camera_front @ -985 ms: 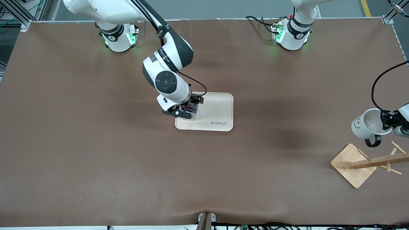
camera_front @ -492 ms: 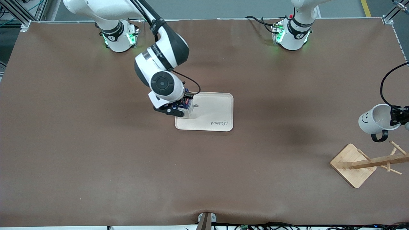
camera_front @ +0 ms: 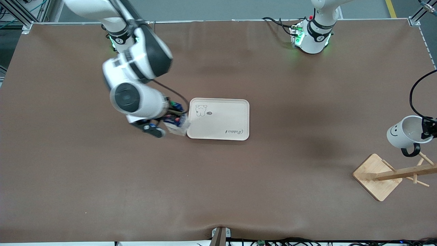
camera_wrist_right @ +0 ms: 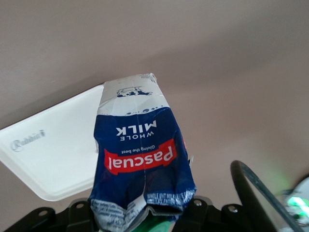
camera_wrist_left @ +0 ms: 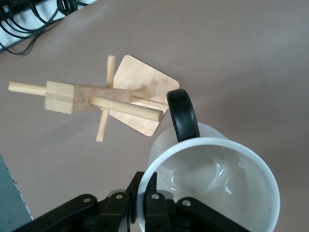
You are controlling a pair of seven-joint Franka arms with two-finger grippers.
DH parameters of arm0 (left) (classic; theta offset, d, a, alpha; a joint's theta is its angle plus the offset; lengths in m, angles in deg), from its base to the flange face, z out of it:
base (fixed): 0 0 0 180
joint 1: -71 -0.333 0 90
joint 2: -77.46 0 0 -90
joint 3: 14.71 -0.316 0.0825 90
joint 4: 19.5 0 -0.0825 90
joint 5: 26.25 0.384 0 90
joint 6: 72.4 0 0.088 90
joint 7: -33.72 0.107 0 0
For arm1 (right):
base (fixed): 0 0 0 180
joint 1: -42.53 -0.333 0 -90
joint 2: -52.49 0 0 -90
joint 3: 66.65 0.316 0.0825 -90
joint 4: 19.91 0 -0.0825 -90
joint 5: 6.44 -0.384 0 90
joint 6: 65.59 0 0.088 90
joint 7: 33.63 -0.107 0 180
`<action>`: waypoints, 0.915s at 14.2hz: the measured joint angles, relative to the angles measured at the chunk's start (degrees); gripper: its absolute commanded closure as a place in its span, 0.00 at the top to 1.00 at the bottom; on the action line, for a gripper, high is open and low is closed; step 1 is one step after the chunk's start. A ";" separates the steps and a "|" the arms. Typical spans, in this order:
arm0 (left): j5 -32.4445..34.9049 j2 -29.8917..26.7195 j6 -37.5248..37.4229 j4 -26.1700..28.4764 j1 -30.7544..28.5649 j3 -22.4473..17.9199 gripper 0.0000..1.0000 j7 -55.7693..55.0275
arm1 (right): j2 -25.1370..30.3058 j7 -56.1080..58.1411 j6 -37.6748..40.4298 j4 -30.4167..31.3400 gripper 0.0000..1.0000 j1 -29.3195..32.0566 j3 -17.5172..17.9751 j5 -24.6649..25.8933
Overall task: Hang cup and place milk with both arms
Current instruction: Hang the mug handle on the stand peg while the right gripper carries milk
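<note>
The white cup [camera_front: 406,132] with a black smiley face and black loop handle hangs in the air, tilted, over the wooden rack [camera_front: 392,174] at the left arm's end of the table. My left gripper [camera_front: 428,131] is shut on its rim; in the left wrist view the fingers [camera_wrist_left: 154,198] pinch the cup's [camera_wrist_left: 217,183] wall, with the rack [camera_wrist_left: 106,101] below. My right gripper [camera_front: 164,123] is shut on the dark blue milk carton [camera_front: 175,123], held over the table beside the tray [camera_front: 225,119]. The right wrist view shows the carton [camera_wrist_right: 142,159] crumpled.
The cream tray [camera_wrist_right: 53,150] lies mid-table with a small bear drawing and nothing on it. The rack has a square wooden base [camera_front: 372,171] and several pegs [camera_front: 423,158], one just under the cup's handle [camera_front: 410,151].
My right arm has pulled back from over the tray toward its own end of the table, with the milk still held. My left gripper has carried the cup toward the rack's pegs.
</note>
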 measured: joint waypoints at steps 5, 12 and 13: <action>-1.09 0.80 2.01 -0.02 -1.43 -0.01 0.00 2.72 | 4.30 15.68 9.52 0.06 0.00 12.92 -0.34 6.55; -1.37 2.10 4.72 -0.06 -3.47 -0.01 0.00 5.82 | 4.52 34.45 9.24 4.36 0.00 25.00 -0.39 17.27; -1.38 2.36 5.21 -0.05 -3.47 -0.01 0.00 5.83 | 4.51 36.07 7.98 5.91 0.00 25.74 -0.37 17.28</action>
